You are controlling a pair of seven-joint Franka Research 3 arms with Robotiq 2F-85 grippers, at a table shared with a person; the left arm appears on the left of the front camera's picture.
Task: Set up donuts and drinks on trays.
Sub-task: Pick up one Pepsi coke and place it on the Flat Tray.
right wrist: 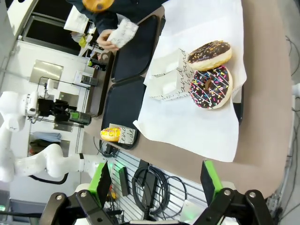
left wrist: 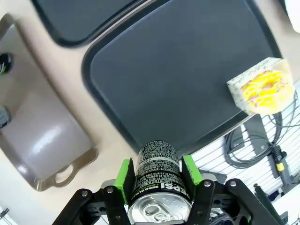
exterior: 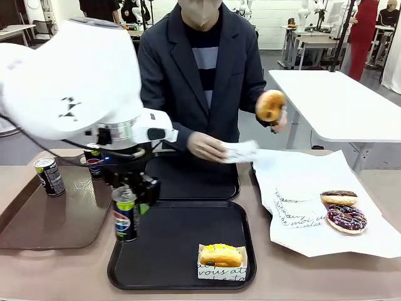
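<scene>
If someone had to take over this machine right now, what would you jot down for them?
Left gripper: fingers shut on a Pepsi can at the near tray's left rim.
Right gripper: open, holding nothing.
Person: one hand holds up a golden-brown donut, the other hand a white paper by the far tray.
Done: yellow donut sits on its paper in the near tray.
Left: set the can down; the far tray needs its donut and drink. Two cans stand on the brown tray; two chocolate donuts lie on the white sheet.
</scene>
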